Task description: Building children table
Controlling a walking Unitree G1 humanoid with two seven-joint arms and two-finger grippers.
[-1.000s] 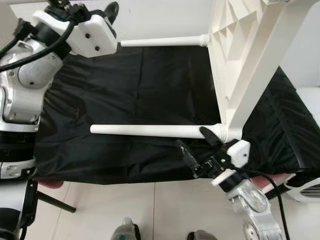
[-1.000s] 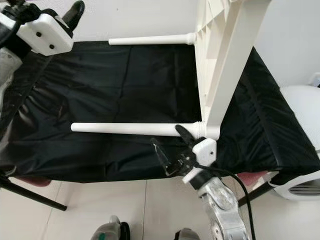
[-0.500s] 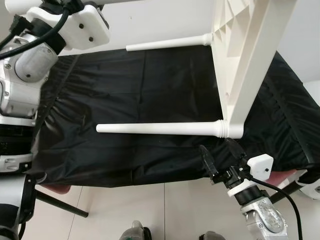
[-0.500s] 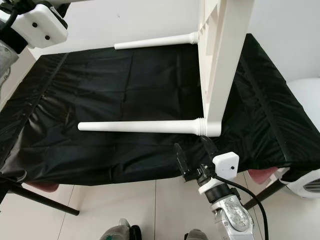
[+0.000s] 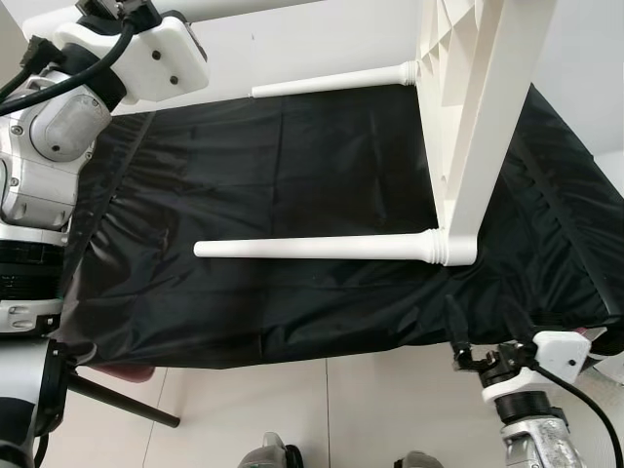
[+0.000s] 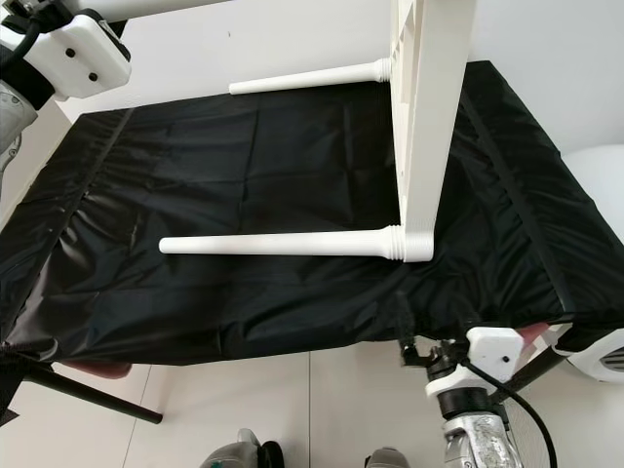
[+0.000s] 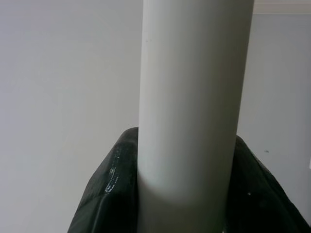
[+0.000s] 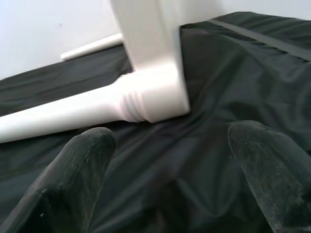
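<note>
The right gripper [image 5: 485, 330] has pulled back off the lower leg [image 5: 322, 248], fingers apart, while the left gripper [image 7: 184, 194] clamps the top leg [image 7: 194, 97] of the tipped white table [image 5: 468, 117] on the counter [image 5: 292, 175]; next, screw it in.

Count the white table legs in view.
3. One lies on the black cloth near the front, one at the far edge by the wall, one is clamped in the left end effector. A fourth may be hidden.
</note>
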